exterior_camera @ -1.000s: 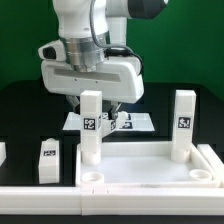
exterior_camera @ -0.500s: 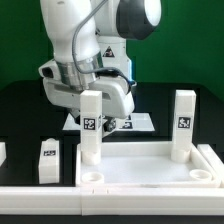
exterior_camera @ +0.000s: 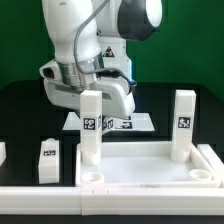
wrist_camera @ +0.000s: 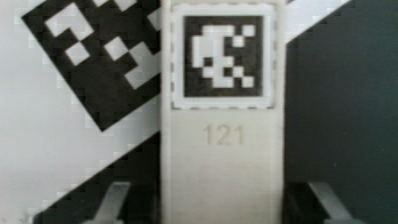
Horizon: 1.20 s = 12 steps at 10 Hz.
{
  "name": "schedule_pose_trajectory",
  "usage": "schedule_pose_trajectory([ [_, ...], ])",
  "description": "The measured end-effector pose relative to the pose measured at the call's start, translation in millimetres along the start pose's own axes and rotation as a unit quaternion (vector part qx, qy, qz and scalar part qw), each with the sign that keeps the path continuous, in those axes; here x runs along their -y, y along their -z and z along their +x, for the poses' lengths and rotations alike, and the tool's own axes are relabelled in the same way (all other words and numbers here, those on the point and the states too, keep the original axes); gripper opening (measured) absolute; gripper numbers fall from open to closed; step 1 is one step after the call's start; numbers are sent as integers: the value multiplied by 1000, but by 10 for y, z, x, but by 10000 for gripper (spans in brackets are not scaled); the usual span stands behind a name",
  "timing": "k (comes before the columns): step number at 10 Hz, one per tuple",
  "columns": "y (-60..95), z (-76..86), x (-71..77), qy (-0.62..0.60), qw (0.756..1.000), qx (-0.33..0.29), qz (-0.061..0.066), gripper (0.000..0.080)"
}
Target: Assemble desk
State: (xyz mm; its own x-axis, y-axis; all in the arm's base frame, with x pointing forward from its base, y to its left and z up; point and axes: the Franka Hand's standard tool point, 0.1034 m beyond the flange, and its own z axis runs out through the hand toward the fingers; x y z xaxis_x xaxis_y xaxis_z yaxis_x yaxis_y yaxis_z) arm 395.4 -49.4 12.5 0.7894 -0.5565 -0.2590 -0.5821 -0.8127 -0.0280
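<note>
In the wrist view a white desk leg (wrist_camera: 217,150) with a black-and-white tag and the number 121 runs lengthwise between my gripper's (wrist_camera: 217,196) fingers. A dark finger pad lies against the leg on each side, and the gripper is closing on it. In the exterior view the gripper (exterior_camera: 108,118) hangs low behind the left upright leg (exterior_camera: 91,125), which hides the fingertips. The desk slab (exterior_camera: 140,165) lies in front, with a second upright leg (exterior_camera: 183,122) at its far right corner. A loose leg (exterior_camera: 48,160) stands to the exterior view's left of the slab.
The marker board (exterior_camera: 135,122) lies on the black table behind the slab, under the gripper, and shows as large tags in the wrist view (wrist_camera: 89,60). A long white border rail (exterior_camera: 110,205) runs along the front. A white piece (exterior_camera: 2,152) shows at the exterior view's left edge.
The arm has come down a little. Over the last half second the hand has barely moved. The slab and legs have not moved.
</note>
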Motion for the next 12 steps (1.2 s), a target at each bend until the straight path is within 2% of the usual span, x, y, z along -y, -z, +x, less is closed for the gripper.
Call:
schedule_pose_trajectory([
  [1,3,6,-12,0,1000,0,0,285],
  [2,38,70,-118,35,999,-1,2,285],
  [4,207,308,-465,46,999,0,12,285],
  [6,197,434,-745,43,999,-5,8,285],
  [7,140,426,-825,36,999,0,5,285],
  [9,128,404,-786,38,999,-14,-2,285],
  [10,126,395,-785,38,999,-7,0,285],
  [11,122,397,-783,36,999,0,2,365],
  [12,130,398,-772,37,999,0,3,498],
])
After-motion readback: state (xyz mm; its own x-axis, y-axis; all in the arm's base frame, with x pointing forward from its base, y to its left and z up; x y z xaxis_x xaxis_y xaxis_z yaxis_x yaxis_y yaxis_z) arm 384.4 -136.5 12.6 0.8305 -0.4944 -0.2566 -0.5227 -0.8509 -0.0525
